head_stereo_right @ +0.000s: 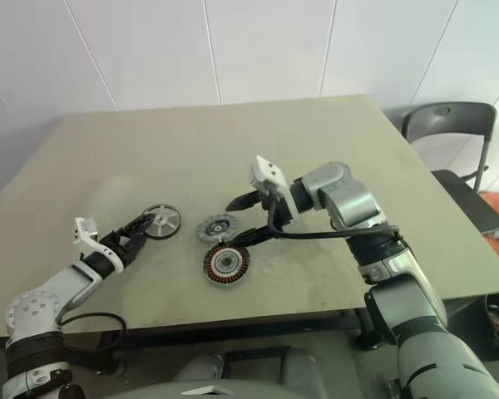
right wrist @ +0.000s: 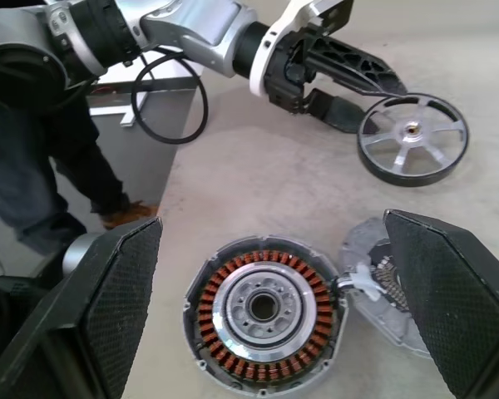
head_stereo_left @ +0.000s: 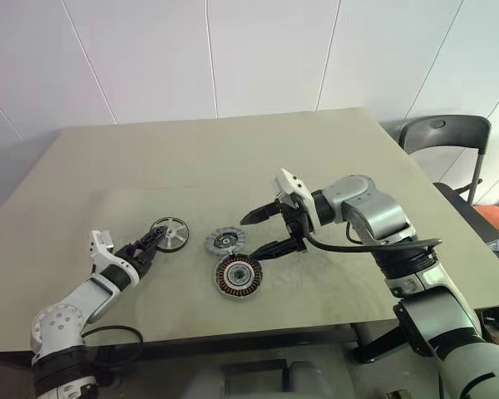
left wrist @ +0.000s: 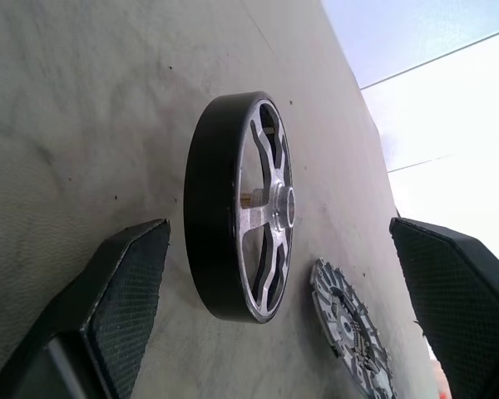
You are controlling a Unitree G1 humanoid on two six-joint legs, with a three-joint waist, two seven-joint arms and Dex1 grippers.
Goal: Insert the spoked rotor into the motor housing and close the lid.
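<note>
Spoked rotor point(head_stereo_left: 169, 233): flat on the table, silver spokes, thin black rim, right at the tips of the left gripper point(head_stereo_left: 147, 247), partly between its open fingers. Lid point(head_stereo_left: 225, 242): grey, bumpy edge, flat, near the rotor, just beside the housing. Motor housing point(head_stereo_left: 238, 276): round dark cup, open side up, copper-brown ring inside, silver middle, under the right gripper point(head_stereo_left: 264, 232), below the tip of its nearer finger.

Both pincers gape, left point(head_stereo_left: 152, 247) low, right point(head_stereo_left: 264, 234) raised.
</note>
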